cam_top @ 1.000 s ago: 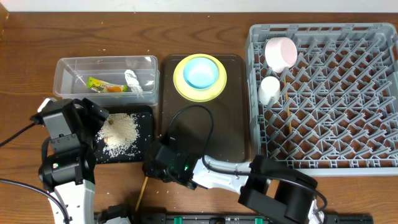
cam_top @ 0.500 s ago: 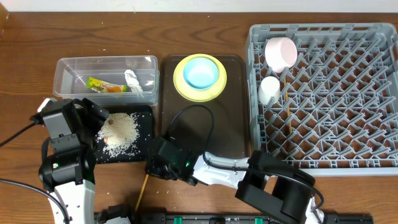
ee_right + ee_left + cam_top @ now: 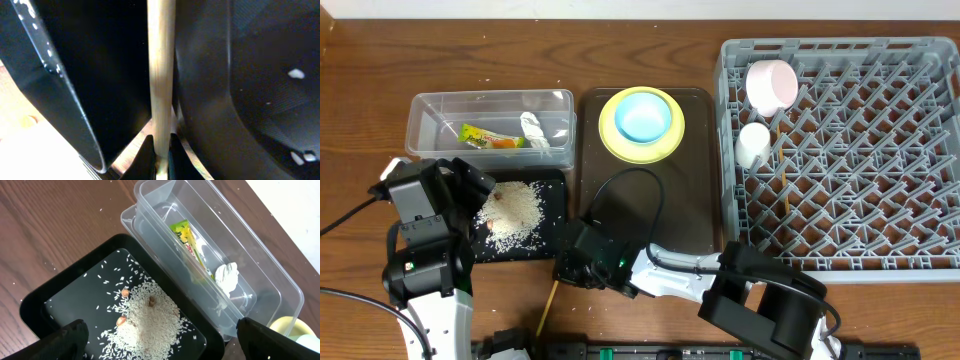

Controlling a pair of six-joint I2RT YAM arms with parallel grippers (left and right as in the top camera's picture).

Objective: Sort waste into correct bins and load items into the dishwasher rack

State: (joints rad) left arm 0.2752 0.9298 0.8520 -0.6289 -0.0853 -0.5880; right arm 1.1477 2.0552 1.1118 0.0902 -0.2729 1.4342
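Pinching the thin wooden chopstick (image 3: 161,75) near the front edge of the table (image 3: 360,60), your right gripper (image 3: 160,150) is pressed tight; the stick lies front-to-back, with the large grey pegged plastic rack (image 3: 860,272) well right.

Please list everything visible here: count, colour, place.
tub: 1, clear, rear left
wrapper: 1, yellow-green-orange, in tub
tissue: 1, white, in tub
small tray: 1, black, before tub
rice: heap, white, in small tray
serving tray: 1, brown, centre
plate: 1, yellow, on serving tray
bowls: 2, blue on plate, light pink in rack
rack: 1, grey, right
cup: 1, white, in rack
chopsticks: 2, wooden, one at front, one in rack
left gripper: open, over small tray
right gripper: shut on front chopstick
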